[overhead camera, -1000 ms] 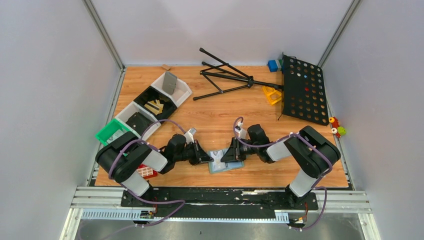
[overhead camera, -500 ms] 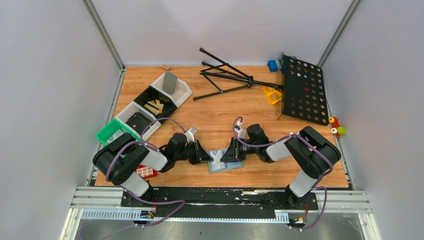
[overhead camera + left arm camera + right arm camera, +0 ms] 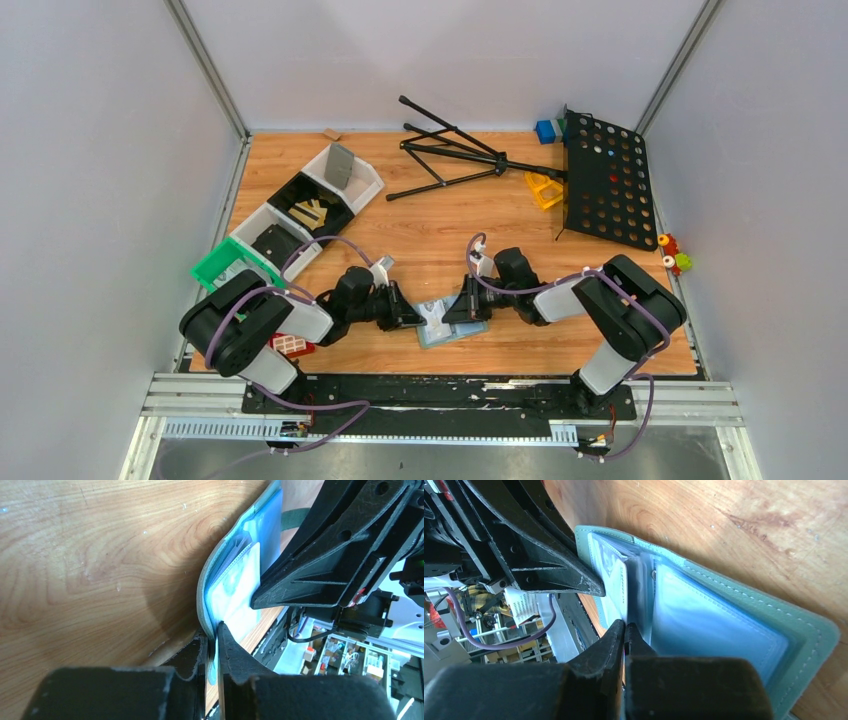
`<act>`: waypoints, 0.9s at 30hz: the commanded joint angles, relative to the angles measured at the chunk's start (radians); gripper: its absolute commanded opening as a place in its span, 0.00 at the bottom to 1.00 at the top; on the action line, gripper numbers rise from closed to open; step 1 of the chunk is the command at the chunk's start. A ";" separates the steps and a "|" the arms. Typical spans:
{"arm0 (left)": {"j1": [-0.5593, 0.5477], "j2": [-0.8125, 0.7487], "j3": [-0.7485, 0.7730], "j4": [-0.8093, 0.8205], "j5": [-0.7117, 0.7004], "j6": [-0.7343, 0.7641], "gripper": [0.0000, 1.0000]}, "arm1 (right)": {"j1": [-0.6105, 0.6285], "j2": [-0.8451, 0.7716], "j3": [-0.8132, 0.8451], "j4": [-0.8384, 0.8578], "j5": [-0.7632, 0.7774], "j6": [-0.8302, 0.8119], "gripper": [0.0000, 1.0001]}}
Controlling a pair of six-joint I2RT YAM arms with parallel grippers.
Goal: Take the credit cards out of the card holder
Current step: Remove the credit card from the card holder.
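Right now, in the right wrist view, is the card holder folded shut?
No, the card holder lies spread open on the wooden table, with its translucent pocket sleeves exposed.

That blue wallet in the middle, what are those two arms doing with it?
Two robot arms are working on an open card holder lying on the table. The left claw pinches the holder's edge, seemingly to steady it. The right claw is shut at the edge of a pale card tucked in the sleeves. No card looks to be out yet.
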 commanded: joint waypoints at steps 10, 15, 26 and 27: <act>0.001 -0.048 -0.054 0.195 0.059 -0.056 0.00 | -0.055 -0.053 -0.010 0.030 -0.023 -0.012 0.00; 0.004 -0.096 -0.039 0.079 0.038 -0.012 0.00 | -0.075 -0.061 -0.012 0.006 -0.028 -0.029 0.00; 0.005 -0.088 -0.027 0.041 0.027 0.013 0.00 | -0.092 -0.060 -0.020 -0.002 -0.046 -0.049 0.04; 0.005 -0.086 -0.027 0.043 0.027 0.014 0.00 | -0.092 -0.060 -0.020 -0.002 -0.047 -0.051 0.05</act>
